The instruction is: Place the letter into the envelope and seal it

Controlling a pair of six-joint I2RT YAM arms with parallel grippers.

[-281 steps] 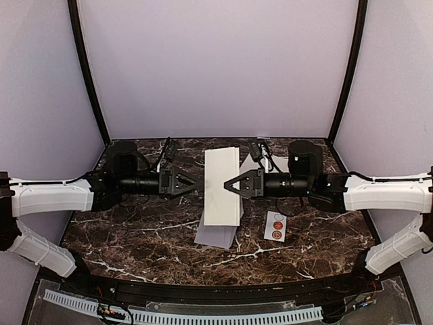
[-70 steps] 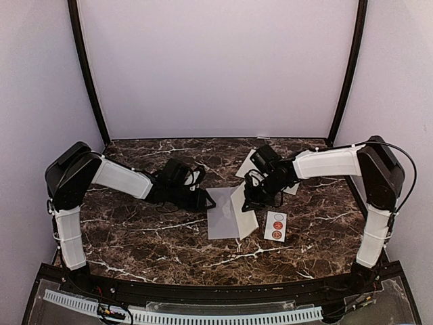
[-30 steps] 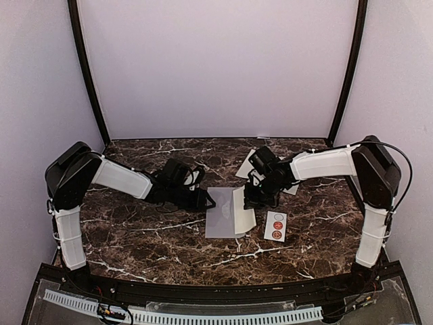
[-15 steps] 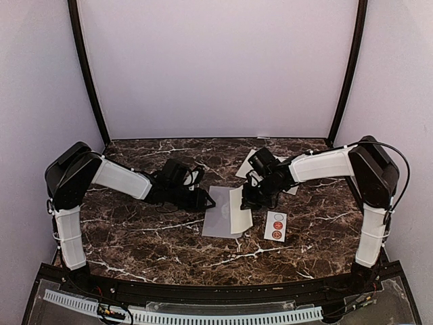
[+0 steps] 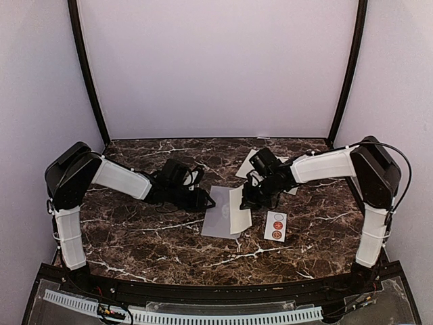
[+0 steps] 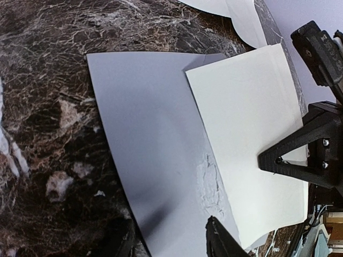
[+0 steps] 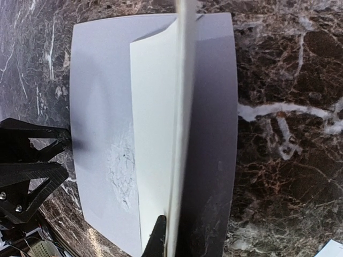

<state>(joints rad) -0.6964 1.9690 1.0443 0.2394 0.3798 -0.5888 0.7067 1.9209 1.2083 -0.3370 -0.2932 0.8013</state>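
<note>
The grey-lavender envelope [image 5: 218, 220] lies flat on the marble table, with a faint emblem on it in the left wrist view [image 6: 144, 144]. A white folded letter [image 5: 238, 208] rests on the envelope's right part. My right gripper [image 5: 245, 201] is shut on the letter's edge, and the sheet stands edge-on in the right wrist view [image 7: 179, 107]. My left gripper [image 5: 208, 201] is open, with its fingers [image 6: 221, 242] spread over the envelope's left edge. It also shows in the right wrist view [image 7: 64, 155].
A small white sticker strip with round seals [image 5: 275, 225] lies just right of the envelope. White sheets [image 5: 249, 164] lie behind, partly under the right arm. Dark marble table [image 5: 135, 230], purple walls on three sides.
Over the last second the envelope and the letter have slid a little to the left, and my right gripper went with them. The left gripper has hardly moved.
</note>
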